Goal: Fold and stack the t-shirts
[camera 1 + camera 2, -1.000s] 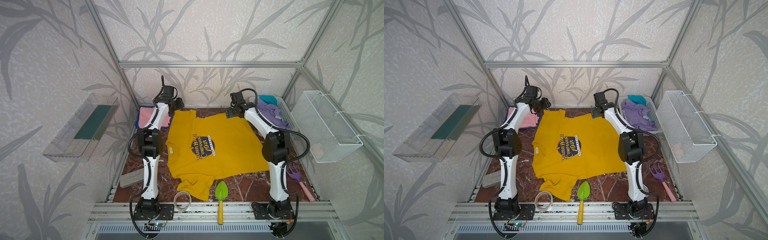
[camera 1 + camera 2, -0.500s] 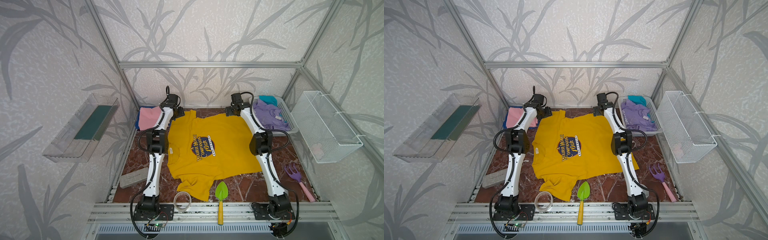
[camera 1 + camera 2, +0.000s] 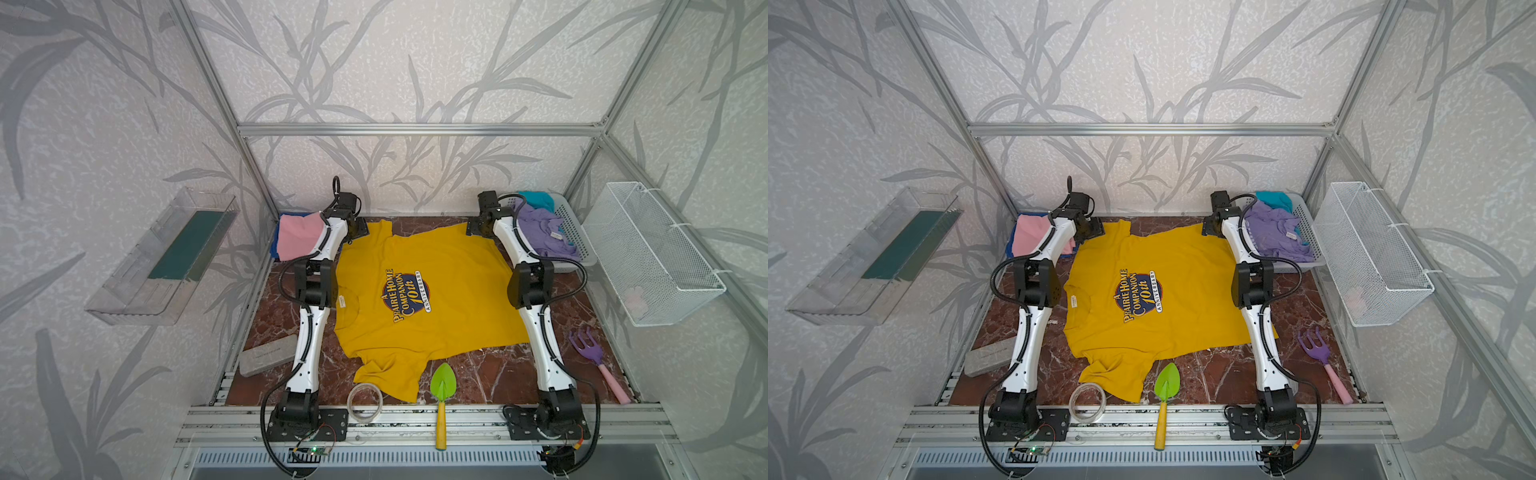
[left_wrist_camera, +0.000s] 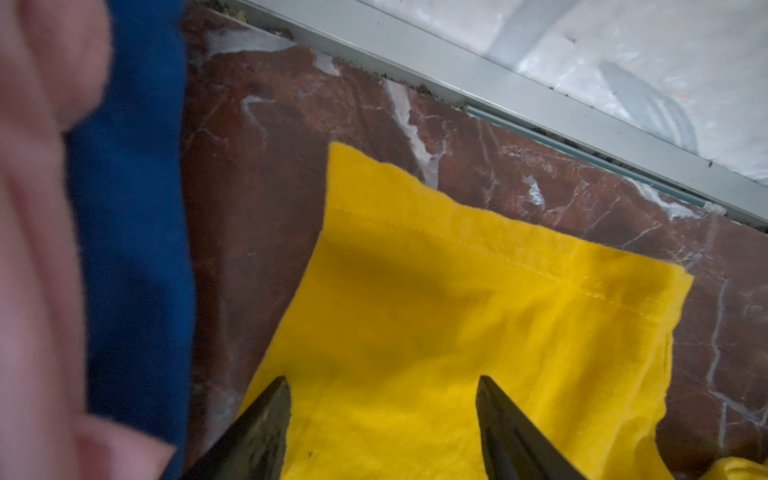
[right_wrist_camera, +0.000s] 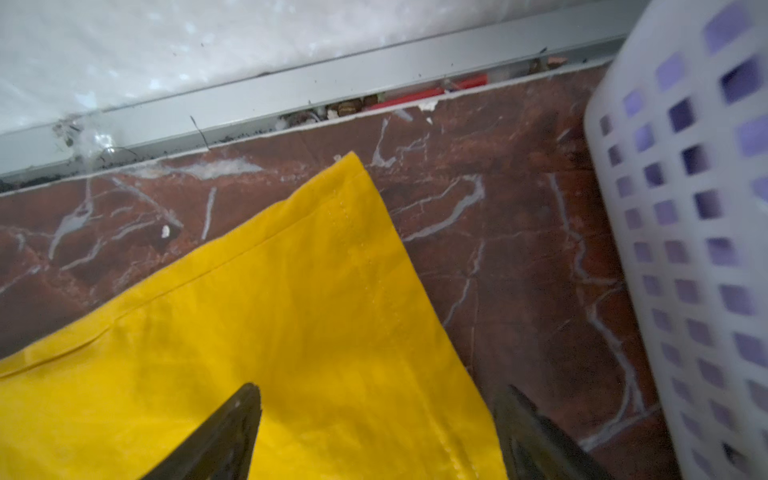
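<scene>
A mustard-yellow t-shirt (image 3: 415,291) (image 3: 1150,291) with a dark blue oval print lies spread flat on the marble table, collar to the left. My left gripper (image 3: 359,228) (image 4: 382,380) hovers open over its far sleeve (image 4: 478,291). Over the far hem corner (image 5: 340,232), my right gripper (image 3: 473,226) (image 5: 380,388) is open too. Neither grips cloth. A folded pink t-shirt (image 3: 297,237) rests on a blue one (image 4: 133,208) at the back left. Lavender (image 3: 540,232) and teal (image 3: 536,199) t-shirts sit crumpled in the white basket (image 3: 575,237).
At the front edge lie a green trowel (image 3: 442,386) and a tape roll (image 3: 365,402). A purple rake (image 3: 590,353) is at the right and a grey block (image 3: 268,355) at the left. A wire basket (image 3: 652,257) and a clear tray (image 3: 166,257) hang on the side walls.
Both arms have stretched out toward the back wall and the grippers have come down lower over the yellow shirt's far corners. The left jaws have widened a little. The shirt has not moved.
</scene>
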Controlling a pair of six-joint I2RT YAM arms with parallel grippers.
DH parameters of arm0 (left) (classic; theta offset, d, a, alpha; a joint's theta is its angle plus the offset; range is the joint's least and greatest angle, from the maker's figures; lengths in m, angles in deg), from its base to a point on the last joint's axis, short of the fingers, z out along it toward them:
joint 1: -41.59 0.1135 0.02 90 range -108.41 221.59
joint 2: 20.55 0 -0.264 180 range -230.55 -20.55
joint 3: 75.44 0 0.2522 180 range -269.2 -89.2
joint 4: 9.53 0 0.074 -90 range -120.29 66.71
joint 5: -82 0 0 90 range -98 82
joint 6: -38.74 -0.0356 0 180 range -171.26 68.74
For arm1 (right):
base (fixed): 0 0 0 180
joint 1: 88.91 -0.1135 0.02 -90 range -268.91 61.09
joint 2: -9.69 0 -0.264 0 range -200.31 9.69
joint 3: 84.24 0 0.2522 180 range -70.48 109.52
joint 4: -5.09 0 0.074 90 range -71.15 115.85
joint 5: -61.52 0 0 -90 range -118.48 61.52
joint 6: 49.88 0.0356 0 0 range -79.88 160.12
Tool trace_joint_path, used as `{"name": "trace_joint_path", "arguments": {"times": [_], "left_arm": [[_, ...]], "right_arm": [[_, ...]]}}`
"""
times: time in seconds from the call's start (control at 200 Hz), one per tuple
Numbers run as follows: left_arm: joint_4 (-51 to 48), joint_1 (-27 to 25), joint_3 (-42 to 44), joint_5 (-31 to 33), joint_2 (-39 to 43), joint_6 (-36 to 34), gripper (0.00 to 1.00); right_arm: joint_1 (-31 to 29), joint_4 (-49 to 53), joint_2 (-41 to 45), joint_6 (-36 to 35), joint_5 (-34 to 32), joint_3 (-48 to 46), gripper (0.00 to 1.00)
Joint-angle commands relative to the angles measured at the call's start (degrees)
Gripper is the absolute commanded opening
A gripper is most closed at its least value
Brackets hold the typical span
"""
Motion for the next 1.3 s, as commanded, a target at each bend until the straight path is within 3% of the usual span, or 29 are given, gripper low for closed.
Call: {"name": "trace_joint_path", "arguments": {"times": [0.0, 0.135, 0.255, 0.33, 0.44, 0.47, 0.51, 0.865, 1.06, 1.115, 1.205, 1.295], "left_arm": [[-0.40, 0.17, -1.06, -0.50, -2.09, 0.75, 0.71], [0.97, 0.19, -1.09, -2.42, -2.67, 1.10, 0.71], [2.55, 0.31, -1.11, -4.08, -3.12, 1.54, 0.63], [3.11, 0.40, -1.10, -4.49, -3.26, 1.79, 0.38], [2.58, 1.09, -1.21, -4.70, -3.06, 2.01, 0.06], [2.27, 1.30, -1.19, -4.59, -2.84, 1.98, 0.00], [1.70, 1.73, -1.20, -4.52, -2.48, 1.89, 0.00], [3.71, 4.05, 8.56, -2.87, 8.61, 1.41, 0.00], [3.56, 4.05, 8.24, -2.96, 10.53, 0.90, 0.00], [3.25, 4.05, 7.92, -2.95, 10.45, 0.84, 0.00], [3.05, 4.05, 8.02, -3.66, 10.33, 1.06, 0.00], [2.94, 4.03, 8.59, -4.63, 10.53, 1.41, 0.00]], "right_arm": [[-0.14, 1.04, -1.47, 1.49, 3.90, 0.75, 0.82], [-0.14, -0.43, -1.94, 2.33, 9.38, 0.77, 0.66], [-0.14, -1.44, -1.27, 2.62, 9.29, 0.71, 0.30], [-0.05, -2.02, -0.27, 2.14, 7.80, 0.29, 0.17], [0.70, -2.93, 1.45, 1.96, 6.30, -0.89, 0.05], [0.98, -3.17, 1.93, 1.91, 6.05, -1.44, 0.03], [1.47, -3.45, 2.81, 1.89, 5.73, -2.21, 0.00], [2.32, -10.11, 9.19, -1.52, 7.38, -8.45, 0.00], [2.00, -13.09, 9.79, -3.33, 10.65, -8.97, 0.00], [1.59, -13.79, 9.55, -4.41, 9.94, -8.62, 0.15], [1.27, -13.05, 7.55, -4.28, 9.68, -6.29, 0.61], [1.27, -9.35, 4.22, -2.16, 8.47, -1.30, 0.79]]}}
